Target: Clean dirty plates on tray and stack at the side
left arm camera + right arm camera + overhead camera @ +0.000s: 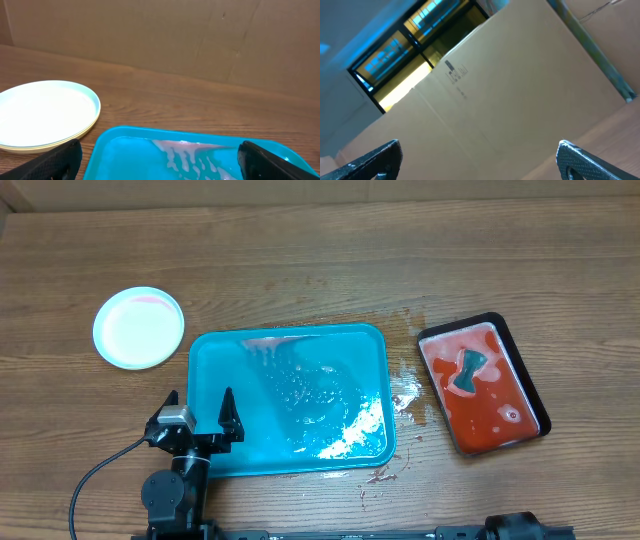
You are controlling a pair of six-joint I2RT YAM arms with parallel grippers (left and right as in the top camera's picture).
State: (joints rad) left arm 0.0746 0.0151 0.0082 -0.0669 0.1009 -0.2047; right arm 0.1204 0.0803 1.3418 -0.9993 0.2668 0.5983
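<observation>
The plates (138, 327) sit stacked on the table, left of the tray's far corner. The top one is pale white with a faint pink trace at its far rim. In the left wrist view the plates (45, 112) show a yellow-green rim under the white one. The turquoise tray (215, 370) holds no plate, only water drops and pinkish streaks (190, 150). My left gripper (200, 402) hangs open over the tray's near left corner with nothing between its fingers (55, 162). My right gripper (480, 160) is open and empty, pointing up at a cardboard wall.
A small black tray (530, 385) of red liquid lies right of the turquoise tray, with a teal sponge-like piece (468, 370) in it. Water and red splashes (405, 395) mark the table between the two trays. A cardboard wall (200, 35) closes the far side.
</observation>
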